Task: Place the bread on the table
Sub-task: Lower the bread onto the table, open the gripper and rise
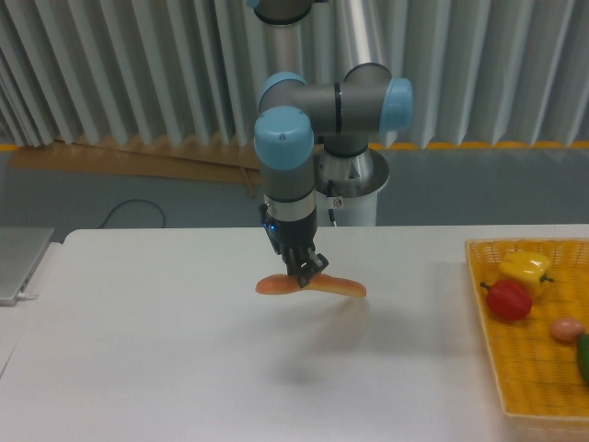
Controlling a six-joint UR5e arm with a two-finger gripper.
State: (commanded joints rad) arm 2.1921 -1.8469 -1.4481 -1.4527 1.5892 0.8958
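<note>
White and bare in the foreground, the table (166, 368) runs from the near edge back toward a grey wall of vertical slats. On it, under the load, lies a soft shadow set well below the bread (311, 286), which I read as the loaf hanging in the air over the middle of the tabletop and not resting on it. At the near right a yellow woven basket (529, 368) sits on the table and holds a red pepper (508, 299), a yellow pepper (525, 268) and a couple of smaller items cut off by the frame edge. The loaf is well apart from all of these.

Farther back, the gripper (300, 274) points straight down with its jaws pinched on the bread near its middle, so the long slim loaf balances roughly level, dipping slightly at its right end (a grip nearer one tip would likely let it swing). The blue-jointed arm (322, 101) rises behind it to its base beyond the table's far edge.

By my judgement the carry is mostly done; what remains is to lower the loaf until it touches the surface and then release.
</note>
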